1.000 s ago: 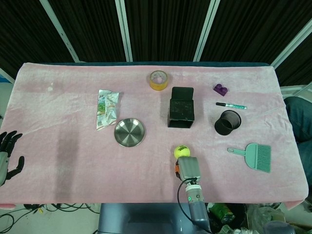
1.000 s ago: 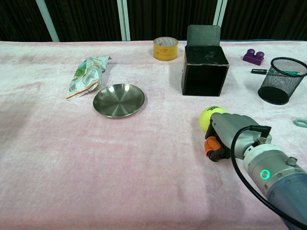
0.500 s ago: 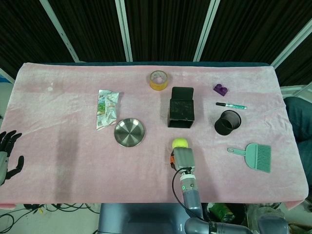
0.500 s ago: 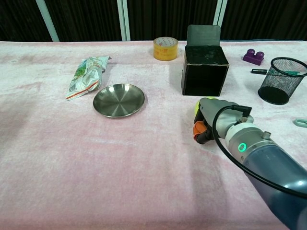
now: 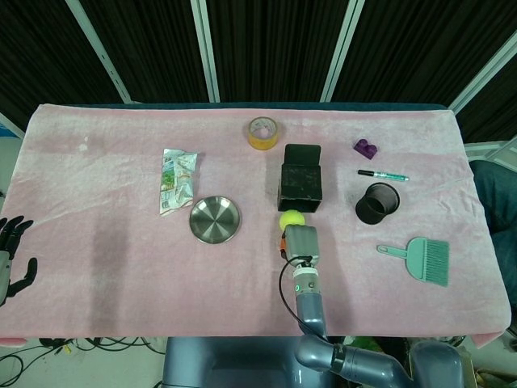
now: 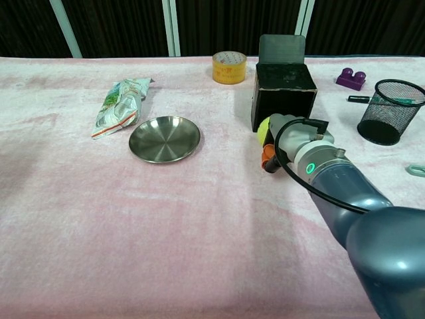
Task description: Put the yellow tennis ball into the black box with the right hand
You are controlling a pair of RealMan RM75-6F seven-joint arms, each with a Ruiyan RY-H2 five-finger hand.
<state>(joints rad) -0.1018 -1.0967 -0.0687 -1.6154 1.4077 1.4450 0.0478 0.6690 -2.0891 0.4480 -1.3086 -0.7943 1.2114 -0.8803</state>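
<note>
Right hand carries the ball up to the front of the box.

The right hand grips the fuzzy yellow tennis ball, just in front of the open-fronted black box; the fingers are hidden behind the wrist, so the grasp looks firm only as far as I can tell. The ball sits low at the box's open front: without lifting it could go straight in, or drop short onto the pink tablecloth. The left hand hangs open, well apart.
</note>
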